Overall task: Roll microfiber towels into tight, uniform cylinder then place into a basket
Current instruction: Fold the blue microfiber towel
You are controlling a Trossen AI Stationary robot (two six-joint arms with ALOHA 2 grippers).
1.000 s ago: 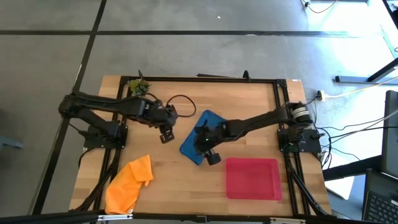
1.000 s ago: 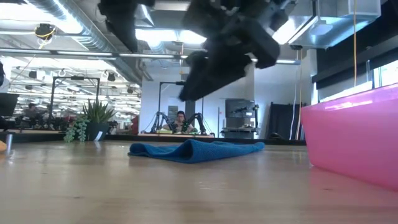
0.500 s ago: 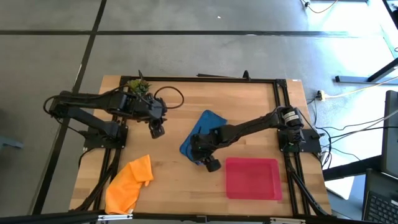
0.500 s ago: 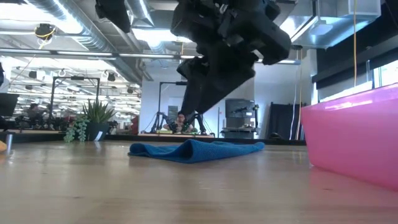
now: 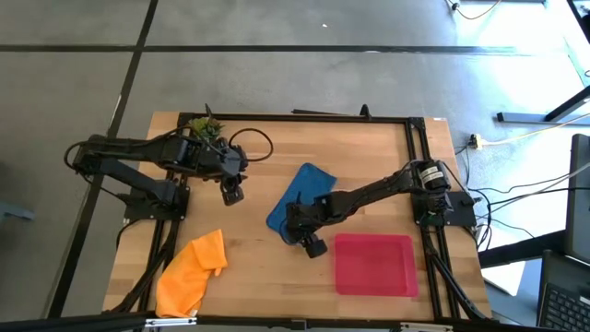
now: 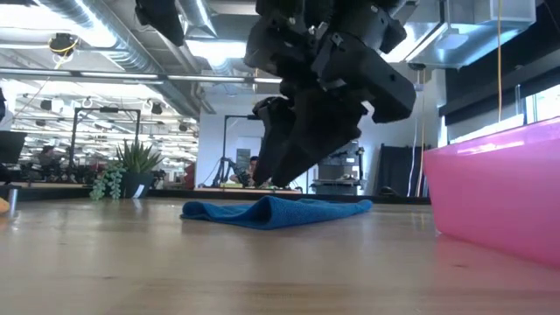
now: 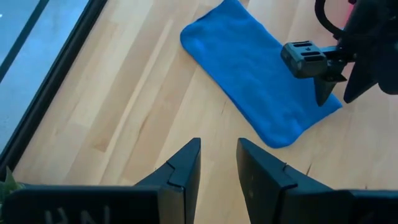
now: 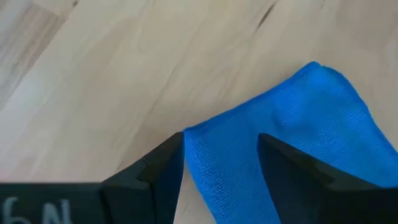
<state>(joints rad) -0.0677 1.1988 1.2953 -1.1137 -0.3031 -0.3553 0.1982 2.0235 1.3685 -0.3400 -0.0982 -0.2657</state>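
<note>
The blue towel (image 5: 297, 199) lies mid-frame on the table (image 5: 369, 152), slanting lower left to upper right, its lower end straddled by the released right claw (image 5: 297, 232), far nearer than the released left claw (image 5: 232, 194).

Right gripper (image 5: 297, 233) hangs low, fingers (image 8: 152, 171) parted; left gripper (image 5: 232, 194) hovers apart, fingers parted.
</note>
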